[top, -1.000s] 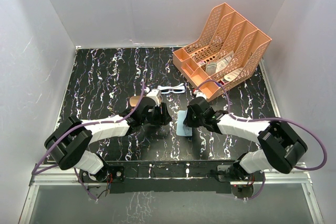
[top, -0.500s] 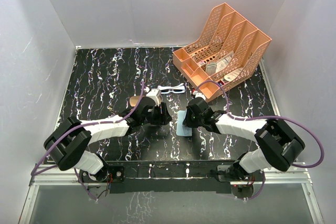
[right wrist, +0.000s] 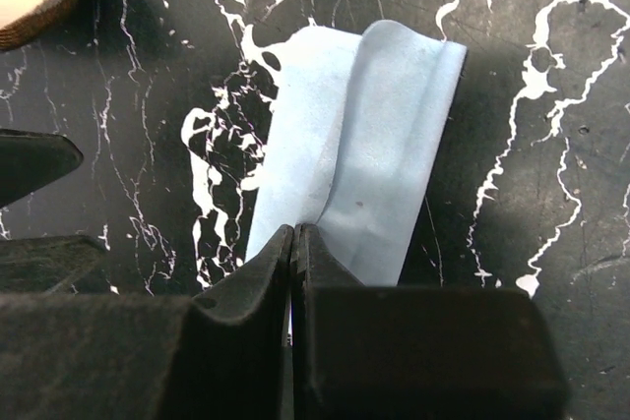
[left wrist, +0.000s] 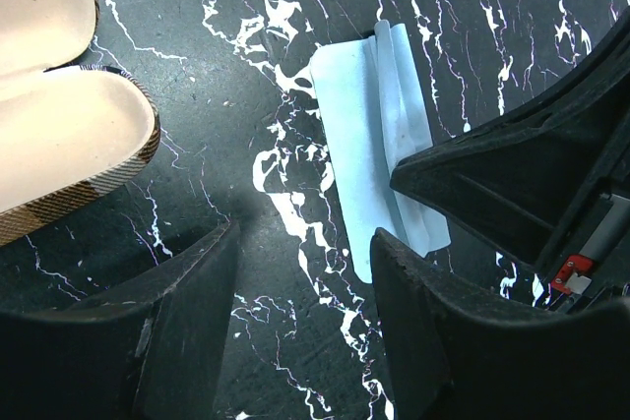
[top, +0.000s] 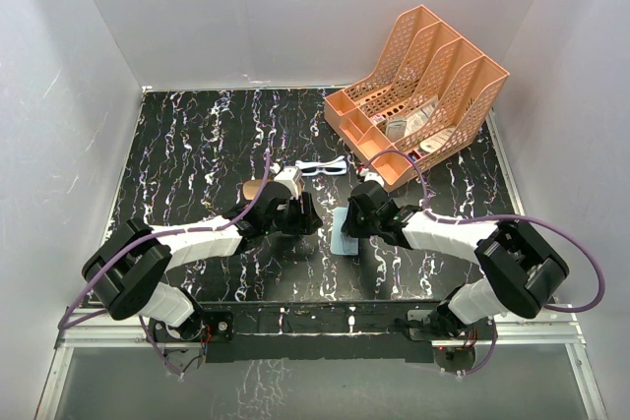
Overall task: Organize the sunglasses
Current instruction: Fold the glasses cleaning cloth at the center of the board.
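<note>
The sunglasses (top: 323, 167), with a thin white frame and bluish lenses, lie on the black marbled table beyond both grippers, and nothing holds them. My left gripper (top: 306, 215) (left wrist: 305, 243) hovers open over bare table with nothing between its fingers. Just to its left lies the open brown plaid case (left wrist: 69, 135) (top: 253, 188). My right gripper (top: 351, 225) (right wrist: 293, 235) is shut on the middle of the light blue cloth (right wrist: 379, 164) (left wrist: 369, 135) (top: 342, 242). A raised fold in the cloth runs into the pinched jaws.
An orange mesh desk organizer (top: 445, 71) holding small items stands at the back right, close to the sunglasses. White walls enclose the table on three sides. The two grippers sit close together, with the right wrist (left wrist: 532, 174) at the edge of the left wrist view.
The right gripper has shifted slightly to the left with the cloth pinched in it. The left arm has stayed still.
</note>
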Action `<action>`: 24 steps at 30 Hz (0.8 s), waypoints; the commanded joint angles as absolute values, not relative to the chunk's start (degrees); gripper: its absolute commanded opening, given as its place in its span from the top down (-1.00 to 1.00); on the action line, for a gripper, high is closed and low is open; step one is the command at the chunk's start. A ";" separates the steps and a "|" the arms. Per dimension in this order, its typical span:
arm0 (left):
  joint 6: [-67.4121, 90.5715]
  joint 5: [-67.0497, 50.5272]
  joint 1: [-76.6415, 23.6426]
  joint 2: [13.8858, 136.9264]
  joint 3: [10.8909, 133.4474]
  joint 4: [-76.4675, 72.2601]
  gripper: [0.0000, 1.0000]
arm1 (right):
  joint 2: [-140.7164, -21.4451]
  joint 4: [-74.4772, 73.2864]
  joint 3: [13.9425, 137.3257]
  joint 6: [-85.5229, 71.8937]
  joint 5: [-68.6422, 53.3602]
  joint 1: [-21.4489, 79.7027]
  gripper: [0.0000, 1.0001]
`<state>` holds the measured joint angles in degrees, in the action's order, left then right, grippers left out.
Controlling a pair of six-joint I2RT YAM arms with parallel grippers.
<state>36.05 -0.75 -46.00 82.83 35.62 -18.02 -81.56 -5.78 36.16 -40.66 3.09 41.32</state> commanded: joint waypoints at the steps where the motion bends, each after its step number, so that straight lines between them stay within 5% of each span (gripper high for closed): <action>1: 36.25 -0.51 -46.41 80.94 35.67 -18.70 -0.08 | -81.88 -3.21 39.66 -40.83 4.17 41.75 1.00; 24: 36.30 -0.56 -46.41 81.10 35.89 -18.72 -0.08 | -82.71 -2.43 38.16 -40.67 2.61 42.40 1.00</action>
